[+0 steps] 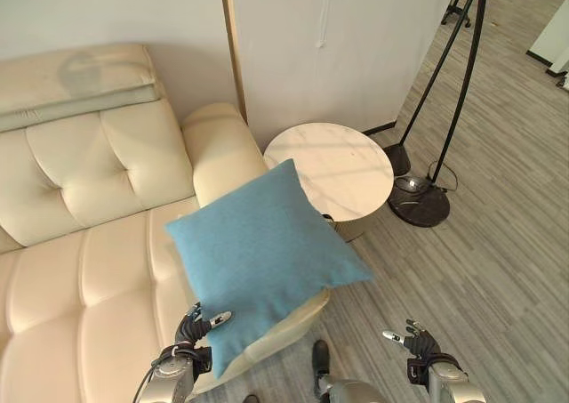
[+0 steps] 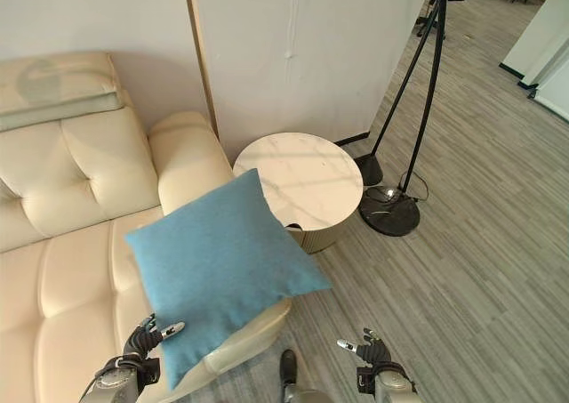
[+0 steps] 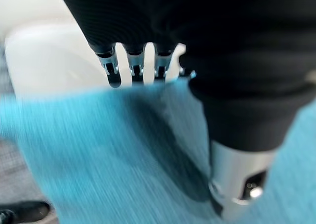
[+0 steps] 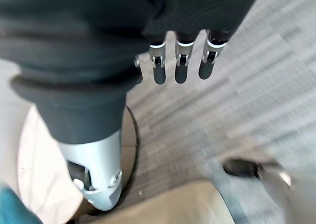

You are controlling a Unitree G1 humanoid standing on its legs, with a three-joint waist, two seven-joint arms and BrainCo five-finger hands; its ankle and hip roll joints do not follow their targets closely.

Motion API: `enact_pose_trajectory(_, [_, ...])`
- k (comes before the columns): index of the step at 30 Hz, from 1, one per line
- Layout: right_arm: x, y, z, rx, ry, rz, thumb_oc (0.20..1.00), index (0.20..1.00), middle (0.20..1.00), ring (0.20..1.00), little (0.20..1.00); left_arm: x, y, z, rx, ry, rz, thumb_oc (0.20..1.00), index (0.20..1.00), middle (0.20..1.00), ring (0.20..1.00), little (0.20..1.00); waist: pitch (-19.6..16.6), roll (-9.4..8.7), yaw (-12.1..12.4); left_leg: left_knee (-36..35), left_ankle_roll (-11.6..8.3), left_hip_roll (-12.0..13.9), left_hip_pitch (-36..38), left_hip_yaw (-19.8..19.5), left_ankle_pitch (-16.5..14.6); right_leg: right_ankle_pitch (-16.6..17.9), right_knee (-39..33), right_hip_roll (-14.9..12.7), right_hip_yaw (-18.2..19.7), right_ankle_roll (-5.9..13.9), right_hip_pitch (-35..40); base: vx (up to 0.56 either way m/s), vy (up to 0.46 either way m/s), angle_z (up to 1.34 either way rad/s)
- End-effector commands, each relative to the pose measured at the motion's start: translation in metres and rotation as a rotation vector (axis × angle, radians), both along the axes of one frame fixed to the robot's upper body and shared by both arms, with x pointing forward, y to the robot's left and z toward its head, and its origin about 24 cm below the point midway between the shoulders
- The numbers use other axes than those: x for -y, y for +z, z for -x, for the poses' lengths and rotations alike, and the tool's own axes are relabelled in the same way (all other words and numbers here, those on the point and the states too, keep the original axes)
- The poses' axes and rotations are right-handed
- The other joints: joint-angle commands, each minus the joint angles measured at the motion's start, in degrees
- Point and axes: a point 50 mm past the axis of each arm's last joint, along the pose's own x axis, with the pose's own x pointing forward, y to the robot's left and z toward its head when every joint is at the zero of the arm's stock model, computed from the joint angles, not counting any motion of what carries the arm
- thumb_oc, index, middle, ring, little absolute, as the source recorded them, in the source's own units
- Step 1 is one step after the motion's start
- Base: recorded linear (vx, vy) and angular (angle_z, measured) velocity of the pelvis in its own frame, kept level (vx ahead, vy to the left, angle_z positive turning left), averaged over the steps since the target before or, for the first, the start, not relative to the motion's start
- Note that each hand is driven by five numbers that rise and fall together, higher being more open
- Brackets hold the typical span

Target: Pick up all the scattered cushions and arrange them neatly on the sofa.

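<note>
Cushion: blue cushion (image 1: pixel 262 252) lies across the armrest and seat end of the cream sofa (image 1: pixel 80 270), just beyond the left fingertips.
Left hand: left hand (image 1: pixel 197 325) sits at the cushion's lowest corner, fingers straight and spread, not curled round the fabric.
Right hand: right hand (image 1: pixel 416 341) hangs over the grey floor (image 1: pixel 480 270), well apart from the cushion, fingers relaxed, holding nothing.
Beyond cushion: round side table (image 1: pixel 342 167).

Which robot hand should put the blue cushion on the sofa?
The left hand, probably. It is already at the blue cushion's lower corner, right above the cream sofa seat edge. The right hand is open over the wood floor, away from both.
</note>
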Motion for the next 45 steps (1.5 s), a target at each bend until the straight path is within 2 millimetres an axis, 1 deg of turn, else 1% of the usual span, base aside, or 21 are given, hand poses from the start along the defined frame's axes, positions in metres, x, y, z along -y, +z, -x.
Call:
enact_pose_trajectory(1, [0.016, 0.016, -0.012, 0.101, -0.002, 0.04, 1.0, 1.0, 1.0, 1.0, 1.0, -0.003, 0.017, -0.02, 0.105, -0.03, -0.01, 1.0, 1.0, 1.0, 1.0, 1.0, 1.11, -0.28, -0.77, 2.72, -2.35, 1.34, -7.61, 1.03, 3.06, -11.83, 4.99, -5.13, -0.31, 4.99, 2.97, -0.03, -0.06, 0.69])
enact_pose_trajectory(2, [0.019, 0.017, -0.012, 0.098, -0.002, 0.05, 1.0, 1.0, 1.0, 1.0, 1.0, 0.001, 0.02, -0.026, 0.119, -0.065, -0.018, 1.0, 1.0, 1.0, 1.0, 1.0, 2.5, -0.78, -0.75, 8.25, -1.83, 0.64, -10.91, 5.25, 3.07, -12.23, 4.86, -6.19, -2.61, 4.43, 4.36, -0.03, -0.086, 0.67])
enact_pose_trajectory(4, [0.022, 0.017, -0.011, 0.09, 0.003, 0.059, 1.0, 1.0, 1.0, 1.0, 1.0, 0.002, 0.023, -0.028, 0.129, -0.089, -0.026, 1.0, 1.0, 1.0, 1.0, 1.0, 3.14, -1.12, -0.72, 11.41, -0.9, 0.81, -13.32, 9.99, 2.39, -12.98, 4.67, -6.62, -4.24, 4.01, 5.64, -0.01, -0.069, 0.59])
enact_pose_trajectory(10, [0.024, 0.011, -0.005, 0.048, -0.015, 0.074, 1.0, 1.0, 1.0, 1.0, 1.0, 0.001, 0.022, -0.032, 0.107, -0.118, -0.06, 1.0, 1.0, 1.0, 1.0, 1.0, 2.67, 0.21, 0.17, 0.17, -1.49, 1.53, -18.15, 19.23, 9.87, -14.74, 2.29, -5.63, -9.04, 4.15, 8.29, 0.1, 0.054, 0.6])
enact_pose_trajectory(14, [0.013, 0.004, 0.001, 0.019, 0.005, 0.05, 1.0, 1.0, 1.0, 1.0, 1.0, 0.001, 0.011, -0.021, 0.049, -0.113, -0.058, 1.0, 1.0, 1.0, 1.0, 1.0, -0.05, -0.19, 0.24, -4.15, -0.08, -0.07, -13.83, 18.91, 10.05, -16.17, 4.26, -6.56, -10.37, 5.18, 10.13, 0.27, 0.261, 0.48])
enact_pose_trajectory(15, [0.008, 0.001, 0.004, 0.002, 0.015, 0.04, 1.0, 1.0, 1.0, 1.0, 1.0, -0.001, 0.01, -0.019, 0.043, -0.102, -0.058, 1.0, 1.0, 1.0, 1.0, 1.0, -0.44, -0.67, 0.45, -4.5, 0.9, -0.97, -12.31, 18.82, 8.94, -16.63, 7.06, -7.52, -10.07, 5.71, 9.96, 0.17, 0.29, 0.07])
enact_pose_trajectory(16, [0.002, -0.003, 0.006, -0.02, 0.031, 0.025, 1.0, 1.0, 1.0, 1.0, 1.0, -0.006, 0.01, -0.017, 0.033, -0.091, -0.07, 1.0, 1.0, 1.0, 1.0, 1.0, 0.17, -0.92, 0.49, -5.08, 2.16, -1.95, -9.86, 18.77, 7.49, -15.42, 16.04, -9.05, -8.89, 7.42, 6.9, 0.19, 0.336, -0.08])
enact_pose_trajectory(17, [0.0, -0.003, 0.005, -0.019, 0.036, 0.023, 1.0, 1.0, 1.0, 1.0, 1.0, -0.009, 0.011, -0.017, 0.031, -0.086, -0.082, 1.0, 1.0, 1.0, 1.0, 1.0, 0.6, -0.9, 0.11, -5.25, 2.55, -2.1, -9.38, 18.74, 7.26, -13.45, 19.62, -9.43, -7.77, 8.62, 4.9, 0.09, 0.212, -0.02])
enact_pose_trajectory(19, [-0.003, -0.004, 0.006, -0.023, 0.036, 0.011, 1.0, 1.0, 1.0, 1.0, 1.0, -0.012, 0.012, -0.017, 0.031, -0.084, -0.09, 1.0, 1.0, 1.0, 1.0, 1.0, 0.71, -0.4, -0.22, -5.59, 2.86, -1.9, -8.97, 18.49, 6.84, -13.06, 22.67, -8.99, -5.54, 9.07, 2.31, 0.08, 0.113, -0.06])
enact_pose_trajectory(21, [-0.002, -0.006, 0.006, -0.03, 0.018, 0.012, 1.0, 1.0, 1.0, 1.0, 1.0, -0.014, 0.011, -0.017, 0.029, -0.066, -0.086, 1.0, 1.0, 1.0, 1.0, 1.0, 0.69, 0.29, -0.55, -6.22, 2.55, -1.93, -7.8, 18.07, 6.33, -13.84, 18.49, -8.47, -4.87, 7.98, 0.66, 0.17, 0.063, 0.03])
enact_pose_trajectory(23, [-0.001, -0.009, 0.012, -0.055, 0.011, 0.018, 1.0, 1.0, 1.0, 1.0, 1.0, -0.02, 0.01, -0.016, 0.021, -0.049, -0.101, 1.0, 1.0, 1.0, 1.0, 1.0, 1.4, -0.44, -0.79, -6.01, 2.13, -3.14, -6.09, 17.24, 5.51, -11.24, 7.8, -9.04, -5.87, 7.71, 1.28, 0.2, -0.081, -0.06])
enact_pose_trajectory(27, [0.031, -0.02, 0.038, -0.197, -0.061, 0.097, 1.0, 1.0, 1.0, 1.0, 1.0, -0.027, 0.008, -0.016, 0.023, 0.029, -0.073, 1.0, 1.0, 1.0, 1.0, 1.0, -0.91, -1.13, -1.05, -6.34, 1.15, -2.44, -5.07, 17.29, 4.94, -9.56, 1.54, -8.14, -6.4, 7.8, 5.92, 0.15, -0.106, 0.27])
enact_pose_trajectory(30, [0.075, -0.012, 0.051, -0.309, -0.066, 0.212, 1.0, 1.0, 1.0, 1.0, 1.0, -0.042, 0.017, -0.025, 0.049, 0.05, -0.093, 1.0, 1.0, 1.0, 1.0, 1.0, -1.56, -2.14, -0.55, -6.34, 0.44, -1.87, -4.98, 16.78, 5.0, -9.72, 0.09, -7.77, -7.22, 7.79, 7.46, 0.05, -0.082, -0.07])
enact_pose_trajectory(33, [0.108, 0.007, 0.039, -0.298, -0.068, 0.312, 1.0, 1.0, 1.0, 1.0, 1.0, -0.046, 0.023, -0.032, 0.068, 0.046, -0.102, 1.0, 1.0, 1.0, 1.0, 1.0, -1.75, -2.67, -0.42, -6.34, 0.17, -1.6, -5.0, 16.75, 4.99, -9.96, 0.09, -7.64, -7.09, 7.83, 7.66, 0.0, -0.011, 0.0])
enact_pose_trajectory(34, [0.127, 0.036, 0.007, -0.177, -0.039, 0.401, 1.0, 1.0, 1.0, 1.0, 1.0, -0.044, 0.023, -0.03, 0.07, 0.044, -0.1, 1.0, 1.0, 1.0, 1.0, 1.0, -2.0, -3.04, -0.39, -6.34, 0.04, -1.39, -5.13, 16.83, 4.94, -10.01, 0.09, -7.51, -6.92, 7.87, 7.51, 0.01, 0.005, -0.06])
enact_pose_trajectory(37, [0.109, 0.059, -0.033, 0.01, 0.047, 0.416, 1.0, 1.0, 1.0, 1.0, 1.0, -0.042, 0.018, -0.024, 0.054, 0.06, -0.086, 1.0, 1.0, 1.0, 1.0, 1.0, -2.24, -3.28, -0.29, -6.34, 0.02, -1.25, -5.0, 17.09, 4.75, -9.98, 0.09, -7.46, -6.78, 7.81, 7.53, 0.01, 0.011, -0.11])
enact_pose_trajectory(38, [0.09, 0.065, -0.048, 0.094, 0.087, 0.387, 1.0, 1.0, 1.0, 1.0, 1.0, -0.039, 0.015, -0.022, 0.049, 0.072, -0.075, 1.0, 1.0, 1.0, 1.0, 1.0, -2.28, -3.34, -0.17, -6.34, 0.09, -1.24, -4.88, 17.16, 4.63, -9.94, 0.09, -7.49, -6.67, 7.78, 7.51, 0.01, 0.005, -0.05])
enact_pose_trajectory(39, [0.09, 0.065, -0.048, 0.093, 0.087, 0.387, 1.0, 1.0, 1.0, 1.0, 1.0, -0.039, 0.015, -0.022, 0.048, 0.072, -0.075, 1.0, 1.0, 1.0, 1.0, 1.0, -2.28, -3.36, -0.17, -6.34, 0.09, -1.24, -4.86, 17.16, 4.63, -9.94, 0.09, -7.49, -6.67, 7.78, 7.52, 0.01, 0.008, -0.11])
enact_pose_trajectory(40, [0.069, 0.071, -0.06, 0.176, 0.123, 0.347, 1.0, 1.0, 1.0, 1.0, 1.0, -0.035, 0.013, -0.02, 0.048, 0.079, -0.061, 1.0, 1.0, 1.0, 1.0, 1.0, -2.33, -3.32, -0.07, -6.34, 0.14, -1.21, -4.7, 17.25, 4.52, -9.94, 0.09, -7.52, -6.63, 7.75, 7.51, 0.01, 0.006, -0.11])
enact_pose_trajectory(41, [0.069, 0.071, -0.06, 0.175, 0.123, 0.347, 1.0, 1.0, 1.0, 1.0, 1.0, -0.035, 0.013, -0.02, 0.047, 0.079, -0.061, 1.0, 1.0, 1.0, 1.0, 1.0, -2.34, -3.34, -0.06, -6.34, 0.14, -1.21, -4.68, 17.26, 4.51, -9.94, 0.09, -7.52, -6.62, 7.75, 7.52, 0.01, 0.011, -0.03])
enact_pose_trajectory(45, [0.022, 0.083, -0.077, 0.333, 0.2, 0.239, 1.0, 1.0, 1.0, 1.0, 1.0, -0.025, 0.01, -0.019, 0.042, 0.068, -0.04, 1.0, 1.0, 1.0, 1.0, 1.0, -2.19, -3.14, 0.11, -6.34, 0.26, -1.33, -4.61, 17.43, 4.26, -9.87, 0.09, -7.71, -6.49, 7.71, 7.42, 0.0, 0.003, 0.01])
